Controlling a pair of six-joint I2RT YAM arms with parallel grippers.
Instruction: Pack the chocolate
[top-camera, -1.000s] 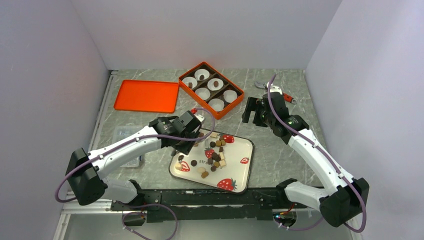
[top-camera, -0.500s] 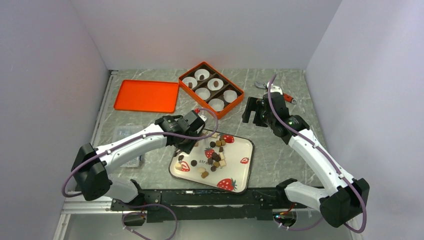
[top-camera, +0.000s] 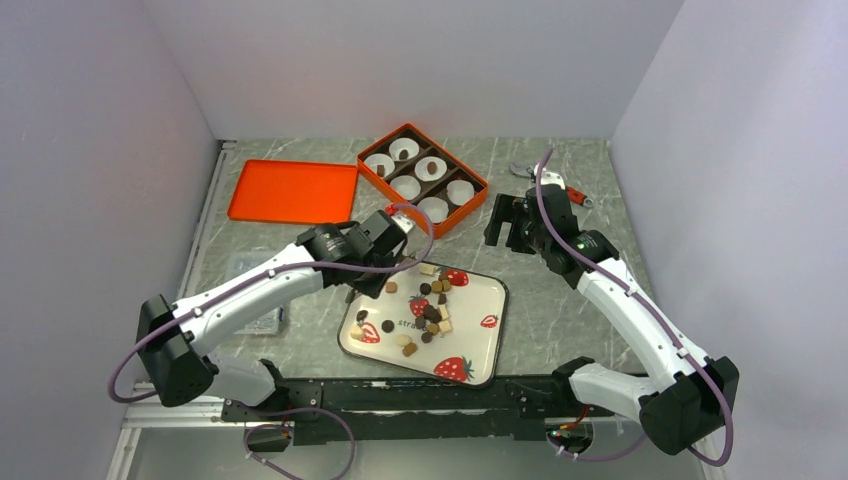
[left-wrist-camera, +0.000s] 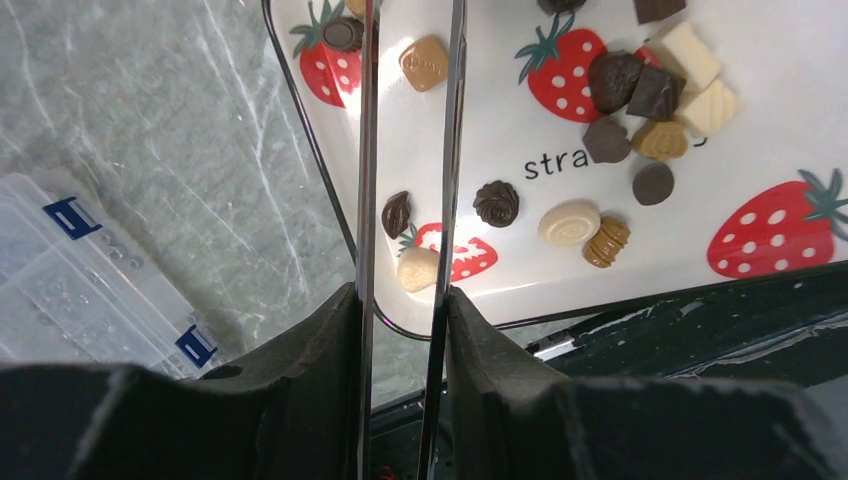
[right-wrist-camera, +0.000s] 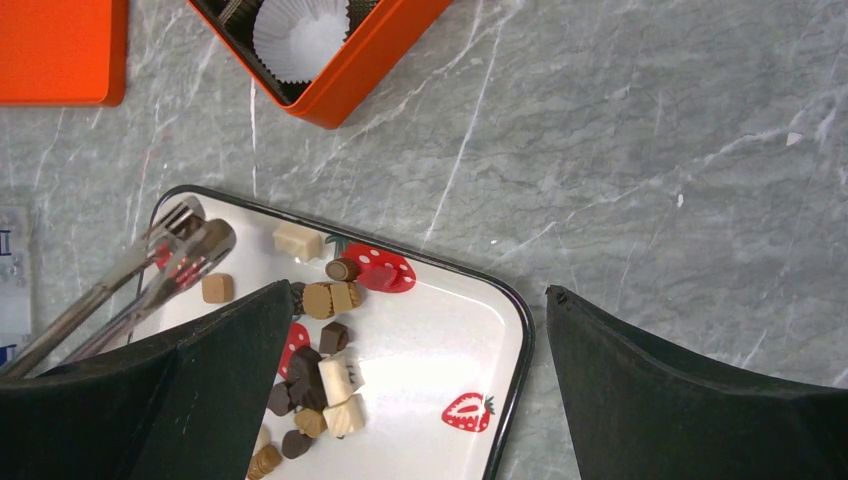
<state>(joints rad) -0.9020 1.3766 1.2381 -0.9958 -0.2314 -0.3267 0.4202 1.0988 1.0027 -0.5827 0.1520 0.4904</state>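
Several pieces of chocolate (top-camera: 430, 305), dark brown, light brown and cream, lie loose on a white strawberry-print tray (top-camera: 490, 340). My left gripper (top-camera: 375, 262) is shut on metal tongs (left-wrist-camera: 367, 150), whose two blades reach over the tray's far left corner. Between the tong tips (right-wrist-camera: 190, 235) I see no piece; a light brown square (right-wrist-camera: 216, 288) lies just beside them. My right gripper (top-camera: 505, 225) hangs open over the table between the tray and the orange box (top-camera: 422, 180), with nothing between its fingers. Three of the box's paper cups hold a brown piece (top-camera: 403, 153).
The box's orange lid (top-camera: 293, 191) lies flat at the back left. A clear plastic case (left-wrist-camera: 70, 270) sits on the marble table left of the tray. Grey walls close in both sides and the back.
My left arm has drawn the tongs from over the tray's left side towards its far left corner, and the blades stand closer together. The right arm has not moved.
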